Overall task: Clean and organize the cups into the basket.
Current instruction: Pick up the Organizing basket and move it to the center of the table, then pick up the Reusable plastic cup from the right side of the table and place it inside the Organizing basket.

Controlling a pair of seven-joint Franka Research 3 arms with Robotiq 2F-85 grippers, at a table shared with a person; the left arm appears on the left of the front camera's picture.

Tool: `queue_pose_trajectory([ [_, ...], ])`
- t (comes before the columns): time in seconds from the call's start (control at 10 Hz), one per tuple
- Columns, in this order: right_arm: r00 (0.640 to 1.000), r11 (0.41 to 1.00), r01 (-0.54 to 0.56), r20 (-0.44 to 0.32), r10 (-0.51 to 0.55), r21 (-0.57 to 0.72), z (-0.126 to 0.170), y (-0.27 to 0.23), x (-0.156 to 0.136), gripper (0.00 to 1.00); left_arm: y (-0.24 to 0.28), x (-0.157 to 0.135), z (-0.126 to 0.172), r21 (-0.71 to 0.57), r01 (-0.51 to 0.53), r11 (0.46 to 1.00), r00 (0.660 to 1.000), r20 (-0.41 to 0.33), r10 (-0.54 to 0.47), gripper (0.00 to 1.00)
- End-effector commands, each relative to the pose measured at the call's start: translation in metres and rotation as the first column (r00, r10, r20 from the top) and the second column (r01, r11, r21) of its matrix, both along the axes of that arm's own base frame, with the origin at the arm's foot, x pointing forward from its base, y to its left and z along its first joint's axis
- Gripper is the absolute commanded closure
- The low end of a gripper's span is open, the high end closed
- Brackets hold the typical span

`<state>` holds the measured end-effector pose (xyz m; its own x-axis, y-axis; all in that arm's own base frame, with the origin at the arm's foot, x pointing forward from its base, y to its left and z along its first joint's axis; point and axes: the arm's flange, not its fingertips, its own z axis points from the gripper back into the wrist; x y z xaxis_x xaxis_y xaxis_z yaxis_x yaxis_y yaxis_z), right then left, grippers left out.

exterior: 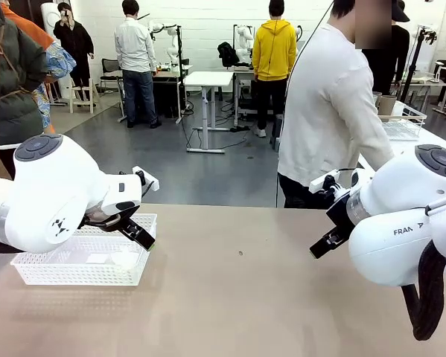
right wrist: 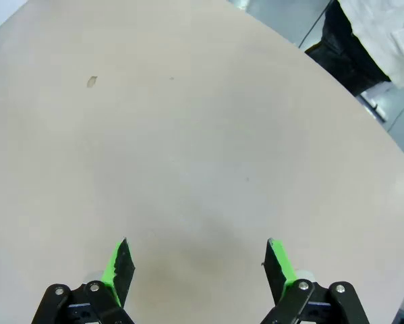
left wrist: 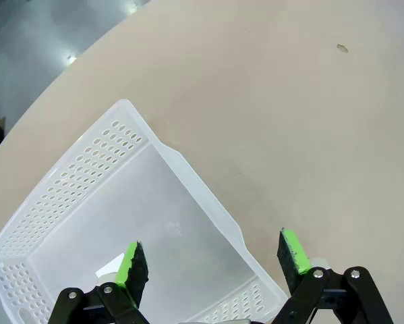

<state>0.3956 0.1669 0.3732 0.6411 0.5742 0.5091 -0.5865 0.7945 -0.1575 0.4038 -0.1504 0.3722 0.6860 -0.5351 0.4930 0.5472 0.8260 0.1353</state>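
Left gripper point(left wrist: 208, 243): jaws released, spread wide, nothing between the green pads point(left wrist: 129, 264). It hangs over the near end of the white perforated basket point(left wrist: 80, 177). One finger is above the basket's floor and the other is above bare table point(left wrist: 289, 121) just outside the right end wall, so that wall runs under the gap. I cannot tell whether anything touches. A small white label lies on the basket floor just ahead of the inner finger. In the front view the left gripper point(exterior: 137, 232) sits at the basket's point(exterior: 81, 269) right end, at rim level.

Right gripper point(right wrist: 196, 250): also released, jaws wide, grasping nothing. Below and ahead of it is tan tabletop point(right wrist: 188, 135), with a small dark speck point(right wrist: 92, 82) well beyond the fingertips. In the front view the right gripper point(exterior: 321, 244) hangs above the table's right side, well apart from the basket.

Beyond the table's far edge, ahead of the right gripper, stands a person in a white sweater point(exterior: 327, 111), turned side-on. Farther still, behind that person, a kraft brown cup point(exterior: 386, 105) stands upright just beside a wire basket point(exterior: 405, 125) (on a separate table, as far as I can tell).
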Motion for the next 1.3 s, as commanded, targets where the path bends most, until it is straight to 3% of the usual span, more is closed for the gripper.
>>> queue_pose_trajectory([
  [0.0,1.000,1.000,0.000,0.000,0.000,0.000,0.000,0.000,0.000,0.00,0.000,0.000,0.000,0.000,0.000,1.000,1.000,0.000,0.000,0.00],
  [0.3,1.000,1.000,0.000,0.000,0.000,0.000,0.000,0.000,0.000,0.00,0.000,0.000,0.000,0.000,0.000,1.000,1.000,0.000,0.000,0.00],
  [0.4,0.996,0.994,-0.030,0.077,0.038,-0.101,0.023,0.003,-0.031,0.00,0.003,-0.027,0.032,0.033,0.051,0.998,0.999,-0.018,-0.050,0.00],
  [0.6,0.987,0.990,-0.070,0.138,0.087,-0.125,0.074,0.005,-0.100,0.00,0.009,-0.085,0.097,0.125,0.054,0.991,0.998,0.013,-0.056,0.00],
  [0.8,0.983,0.982,-0.113,0.128,0.133,-0.151,0.112,0.009,-0.162,0.00,0.019,-0.126,0.142,0.157,0.066,0.985,0.995,0.058,-0.076,0.00],
  [1.0,0.978,0.980,-0.075,0.177,0.108,-0.185,0.147,0.008,-0.213,0.00,0.025,-0.152,0.168,0.160,0.038,0.986,0.988,0.140,-0.061,0.00],
  [1.1,0.972,0.985,-0.032,0.224,0.071,-0.171,0.159,0.005,-0.226,0.00,0.030,-0.155,0.176,0.147,0.025,0.989,0.984,0.169,-0.050,0.00],
  [1.2,0.976,0.977,-0.101,0.171,0.133,-0.187,0.179,0.042,-0.149,0.00,0.014,-0.126,0.189,0.142,0.048,0.989,0.993,0.101,-0.062,0.00],
])
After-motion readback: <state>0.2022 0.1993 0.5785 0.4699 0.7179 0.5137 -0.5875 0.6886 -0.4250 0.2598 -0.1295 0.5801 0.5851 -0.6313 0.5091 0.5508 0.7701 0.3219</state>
